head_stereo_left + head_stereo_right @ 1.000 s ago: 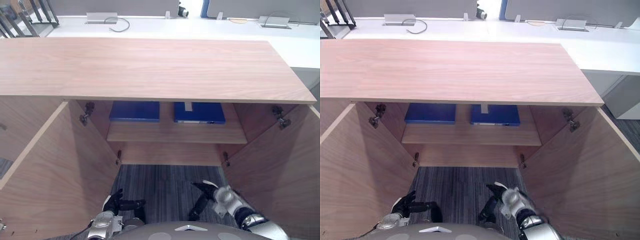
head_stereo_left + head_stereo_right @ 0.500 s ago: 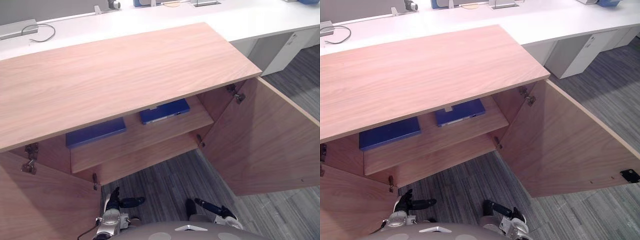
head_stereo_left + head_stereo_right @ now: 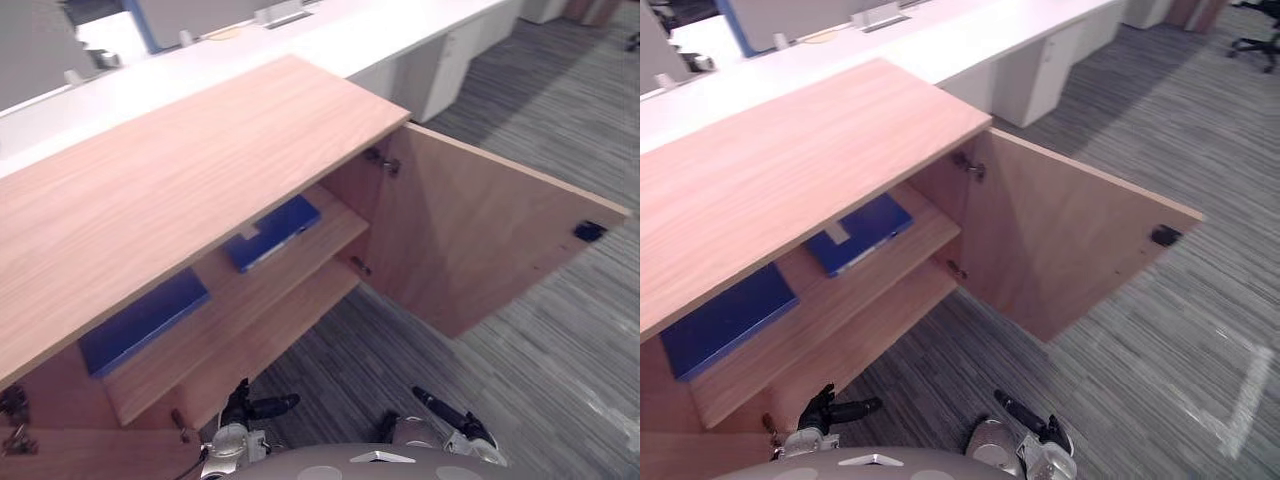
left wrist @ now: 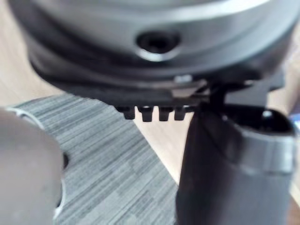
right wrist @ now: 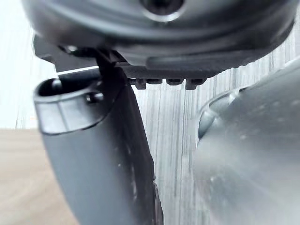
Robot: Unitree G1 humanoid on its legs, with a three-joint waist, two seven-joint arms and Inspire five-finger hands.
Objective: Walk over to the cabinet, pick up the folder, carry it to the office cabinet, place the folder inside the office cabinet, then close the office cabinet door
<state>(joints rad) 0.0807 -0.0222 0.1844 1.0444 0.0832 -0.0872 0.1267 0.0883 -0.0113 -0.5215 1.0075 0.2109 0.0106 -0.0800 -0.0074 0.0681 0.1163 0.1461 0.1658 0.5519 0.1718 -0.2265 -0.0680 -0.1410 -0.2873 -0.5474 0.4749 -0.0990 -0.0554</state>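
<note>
Cabinet top [image 3: 180, 190], shelf [image 3: 240, 300] & open door [image 3: 470, 240]: pale wood-grain finish, smooth, matt; hinge [image 3: 378, 160] bright metal. Blue folder nr door [image 3: 272, 232] & blue folder further left [image 3: 140, 322]: smooth covers, prob. plastic, matt. Floor [image 3: 560, 340]: grey ribbed carpet, rough; desk [image 3: 330, 40] behind: smooth white top.

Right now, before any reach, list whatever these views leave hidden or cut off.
Left blue folder: rear edge under the cabinet top, both eye views.
Right blue folder: rear likewise covered by that top.
Lower compartment: depth hidden by the shelf above it.
Open door: outer face turned away from the head camera.
The top's left end: cut off by the eye views' left edge.
</note>
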